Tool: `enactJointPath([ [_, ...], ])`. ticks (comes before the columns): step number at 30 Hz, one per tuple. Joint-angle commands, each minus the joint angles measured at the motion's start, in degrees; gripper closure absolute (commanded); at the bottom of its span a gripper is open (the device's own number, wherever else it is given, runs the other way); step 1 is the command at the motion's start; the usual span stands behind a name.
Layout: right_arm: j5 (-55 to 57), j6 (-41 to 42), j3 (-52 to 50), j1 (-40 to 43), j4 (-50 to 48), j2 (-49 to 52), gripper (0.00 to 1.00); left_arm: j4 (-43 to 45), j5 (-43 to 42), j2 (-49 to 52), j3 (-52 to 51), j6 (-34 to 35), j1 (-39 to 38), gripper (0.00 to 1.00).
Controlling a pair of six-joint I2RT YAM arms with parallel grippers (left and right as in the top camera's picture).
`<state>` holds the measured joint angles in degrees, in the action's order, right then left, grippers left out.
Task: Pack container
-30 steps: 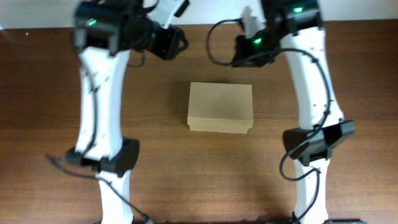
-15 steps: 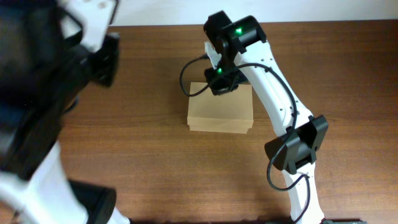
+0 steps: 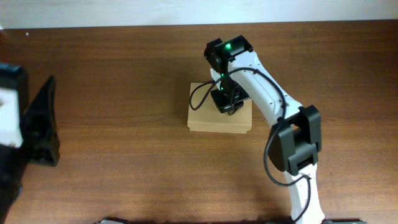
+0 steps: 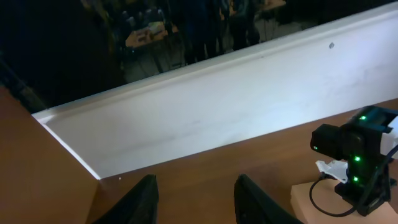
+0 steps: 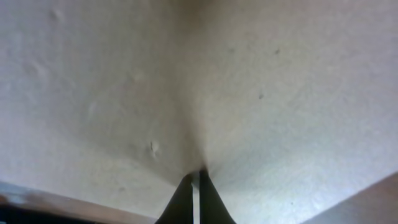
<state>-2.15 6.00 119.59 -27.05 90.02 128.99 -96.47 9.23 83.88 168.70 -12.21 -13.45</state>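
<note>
The box sits mid table, lid down. Our right gripper touches its top, fingers pinched together; our left gripper hangs spread, empty. We judge it light, dentable cardboard: hold the side walls.

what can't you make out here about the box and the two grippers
What is inside the container: overhead, it is closed.
Where the right gripper meets it: overhead, its own arm covers it; right wrist view is too close, showing only cardboard.
The left gripper: overhead, a blurred dark shape cut by the left edge.
</note>
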Motion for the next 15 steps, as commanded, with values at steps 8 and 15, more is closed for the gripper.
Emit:
enactJointPath([
  [8,1.4,0.4,-9.7,-0.1,-4.3,-1.6,0.96,-0.2,-2.7,-7.0,-4.0,2.3,0.2,0.60],
  [15,5.3,0.8,1.5,0.0,1.6,-15.1,0.96,-0.2,-5.4,-10.9,-4.0,2.3,0.2,0.42],
])
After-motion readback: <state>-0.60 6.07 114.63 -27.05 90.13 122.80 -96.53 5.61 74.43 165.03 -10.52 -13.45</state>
